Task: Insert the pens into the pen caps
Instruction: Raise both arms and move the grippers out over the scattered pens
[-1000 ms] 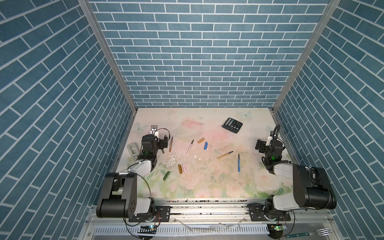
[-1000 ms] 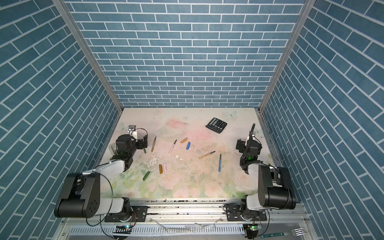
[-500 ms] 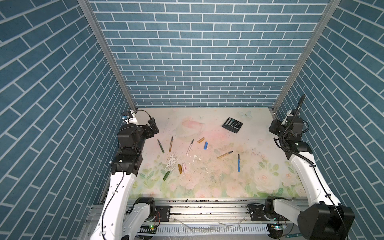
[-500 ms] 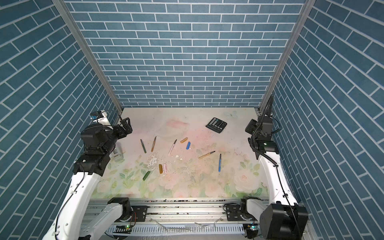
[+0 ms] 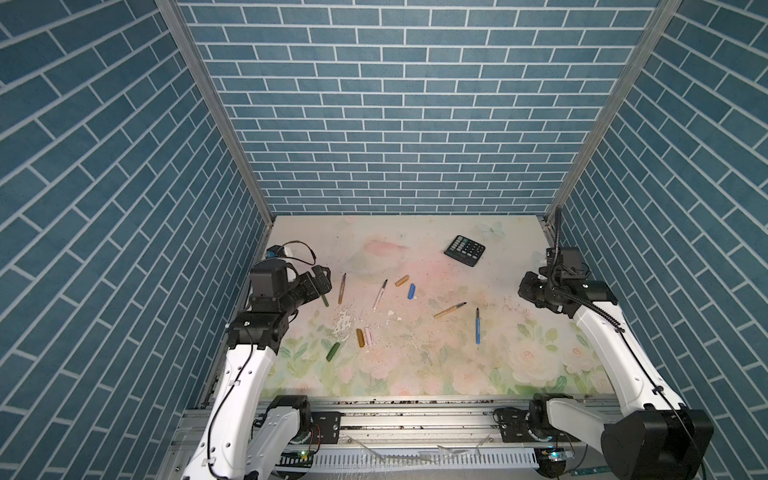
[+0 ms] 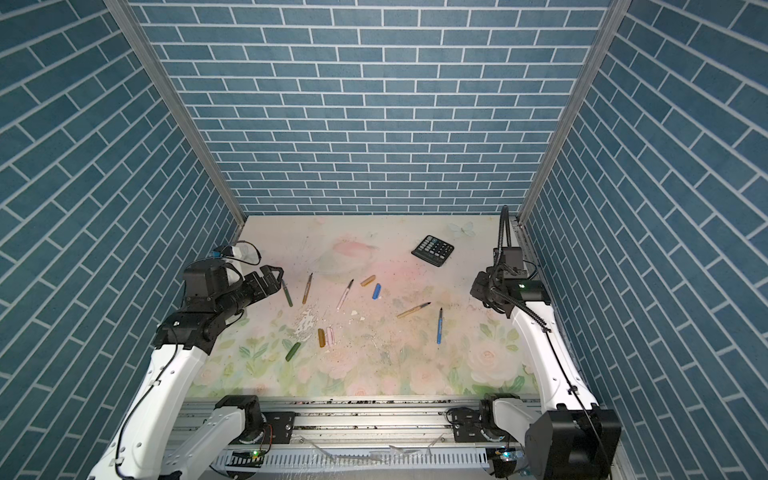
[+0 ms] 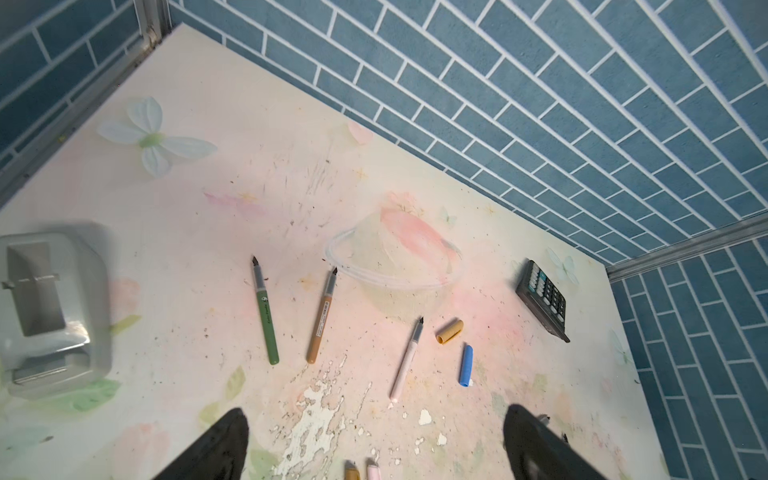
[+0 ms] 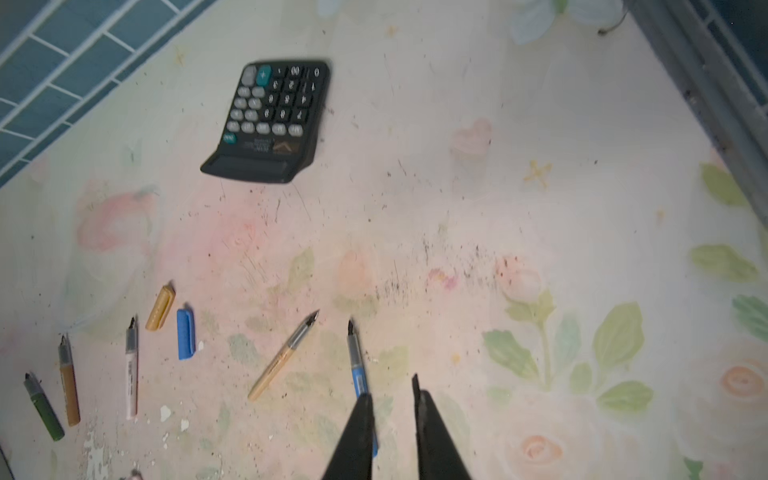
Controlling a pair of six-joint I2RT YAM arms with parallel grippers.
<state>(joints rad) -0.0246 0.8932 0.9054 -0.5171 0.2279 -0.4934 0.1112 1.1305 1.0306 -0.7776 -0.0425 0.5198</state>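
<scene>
Five bare pens lie flat on the counter [image 5: 415, 232]. The green pen [image 6: 286, 293], brown pen [image 5: 341, 288] and pink pen [image 5: 380, 294] lie at the left, tips toward the back wall. The tan pen [image 5: 450, 310] slants with its tip right and back, and the blue pen [image 5: 477, 326] points back. The tan cap [image 5: 402, 281] and blue cap [image 5: 412, 291] lie mid-counter. The green cap [image 5: 333, 351], brown cap [image 5: 360, 337] and pink cap [image 5: 369, 336] lie nearer the front. Barrel print is unreadable, but the calculator [image 8: 266, 120] shows its digits. The left pincer [image 7: 376, 415] gapes empty, and the right pincer [image 8: 390, 390] is almost clenched on nothing.
</scene>
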